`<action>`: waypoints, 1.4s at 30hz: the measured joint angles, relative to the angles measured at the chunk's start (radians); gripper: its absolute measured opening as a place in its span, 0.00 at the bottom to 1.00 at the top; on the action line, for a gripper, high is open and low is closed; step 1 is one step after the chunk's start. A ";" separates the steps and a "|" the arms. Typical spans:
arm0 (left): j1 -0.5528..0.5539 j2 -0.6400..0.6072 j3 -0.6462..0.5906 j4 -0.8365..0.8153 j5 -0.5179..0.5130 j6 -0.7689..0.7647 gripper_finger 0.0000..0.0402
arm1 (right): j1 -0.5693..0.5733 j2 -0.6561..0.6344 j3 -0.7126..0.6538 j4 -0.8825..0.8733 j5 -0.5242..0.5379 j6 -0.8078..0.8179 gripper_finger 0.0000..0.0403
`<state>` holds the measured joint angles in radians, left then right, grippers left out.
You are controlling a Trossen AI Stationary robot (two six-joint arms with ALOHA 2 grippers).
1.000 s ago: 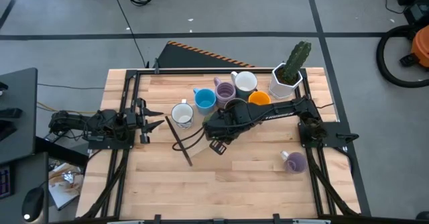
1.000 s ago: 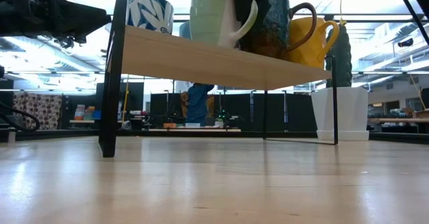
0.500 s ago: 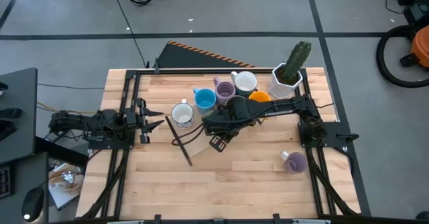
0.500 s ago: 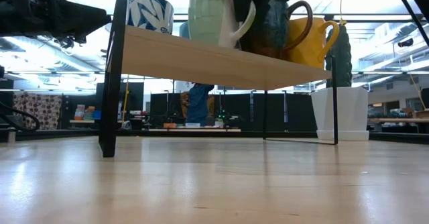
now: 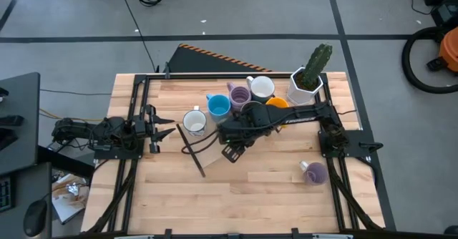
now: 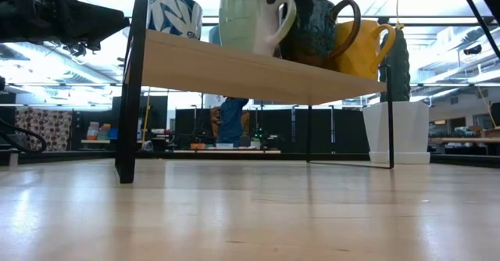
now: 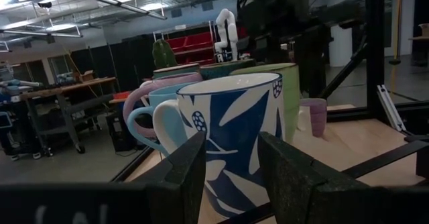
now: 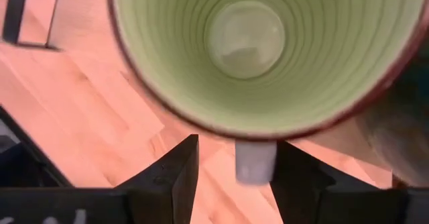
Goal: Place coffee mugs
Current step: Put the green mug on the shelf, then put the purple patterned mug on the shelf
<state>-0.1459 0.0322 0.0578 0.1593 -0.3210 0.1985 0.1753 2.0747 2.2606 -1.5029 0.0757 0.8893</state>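
Observation:
A green mug (image 6: 250,15) stands upright on the wooden shelf (image 6: 258,69), between a white mug with blue leaves (image 6: 173,15) and a dark mug (image 6: 316,26); an orange mug (image 6: 359,46) follows. My right gripper (image 8: 234,163) hangs open just above the green mug (image 8: 268,49), pointing down, its fingers on either side of the mug's handle (image 8: 255,160) without touching it. In the high view the right gripper (image 5: 240,132) hides the green mug. My left gripper (image 7: 231,184) waits open at the table's left edge, facing the leaf-patterned mug (image 7: 234,130).
On the shelf also stand a blue mug (image 5: 219,106), a lavender mug (image 5: 240,96) and a white mug (image 5: 262,87). Another lavender mug (image 5: 313,172) lies on the table near the right arm's base. A white pot with a cactus (image 5: 308,81) stands at the far right.
My right gripper has opened wider, its fingers still on either side of the green mug's handle. The green mug stays upright on the shelf.

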 joint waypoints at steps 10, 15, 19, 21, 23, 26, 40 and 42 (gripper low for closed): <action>0.000 0.000 0.000 0.000 0.000 -0.004 0.35 | 0.019 -0.001 0.095 -0.068 0.024 -0.008 0.43; 0.000 0.000 0.000 -0.001 0.000 -0.005 0.35 | 0.020 -0.018 0.095 -0.069 0.047 -0.027 0.43; 0.000 0.000 0.000 -0.005 0.000 -0.005 0.35 | 0.024 -0.031 0.095 -0.068 0.068 -0.028 0.43; 0.000 0.000 0.000 -0.006 0.000 -0.005 0.35 | 0.034 -0.041 0.095 -0.068 0.072 -0.028 0.43; 0.000 0.000 0.000 -0.006 0.000 -0.005 0.35 | 0.051 -0.049 0.095 -0.068 0.114 -0.028 0.43; 0.000 0.000 0.000 -0.008 0.000 -0.008 0.35 | 0.074 -0.051 0.095 -0.068 0.160 -0.036 0.43; 0.000 0.000 0.000 -0.024 0.000 -0.030 0.35 | 0.251 -0.053 0.082 -0.066 0.183 -0.084 0.43; 0.000 0.000 0.000 -0.024 0.000 -0.031 0.35 | 0.273 -0.053 0.058 -0.068 0.164 -0.049 0.43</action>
<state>-0.1461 0.0324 0.0578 0.1352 -0.3206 0.1676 0.4486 2.0212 2.3182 -1.5711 0.2398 0.8405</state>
